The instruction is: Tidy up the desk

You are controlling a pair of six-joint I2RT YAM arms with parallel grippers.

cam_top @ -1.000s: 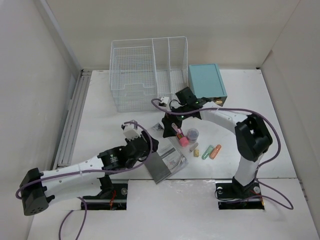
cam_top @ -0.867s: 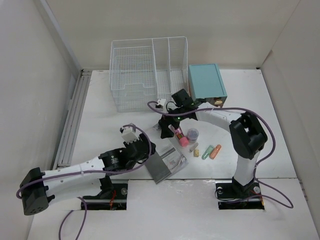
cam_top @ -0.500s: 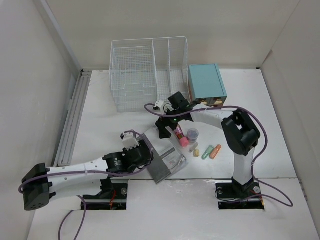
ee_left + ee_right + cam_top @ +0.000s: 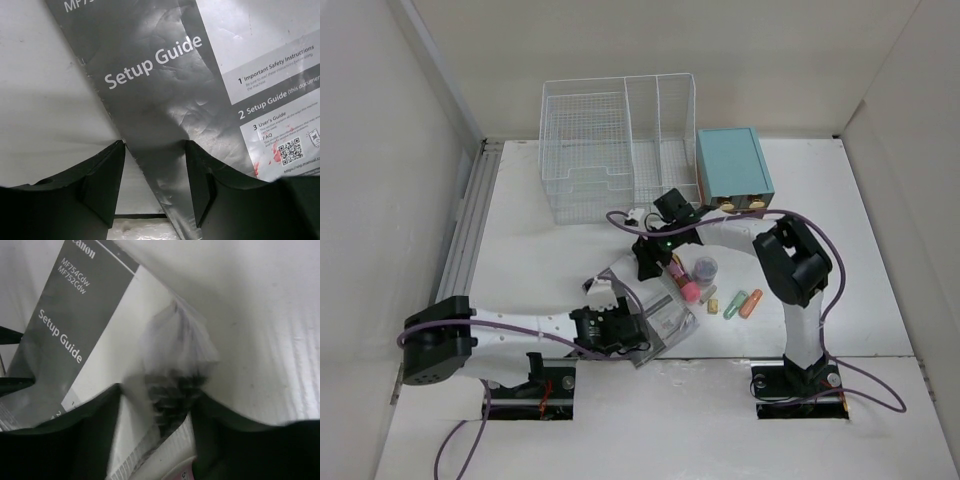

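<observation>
On the broad white matte counter (image 4: 520,240) filling the scene, the left pincer (image 4: 154,150) is gaping open astride the near corner of the grey glossy Setup Guide booklet (image 4: 150,90). The right pincer (image 4: 156,395) is gaping open around its blurred far corner.

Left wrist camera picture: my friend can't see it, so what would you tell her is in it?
A grey and white booklet that says "Setup Guide" lies on the white desk, covered in shiny, crinkly plastic. The left claw pokes in from the bottom, its two black fingers open with the booklet's grey corner between them.
</observation>
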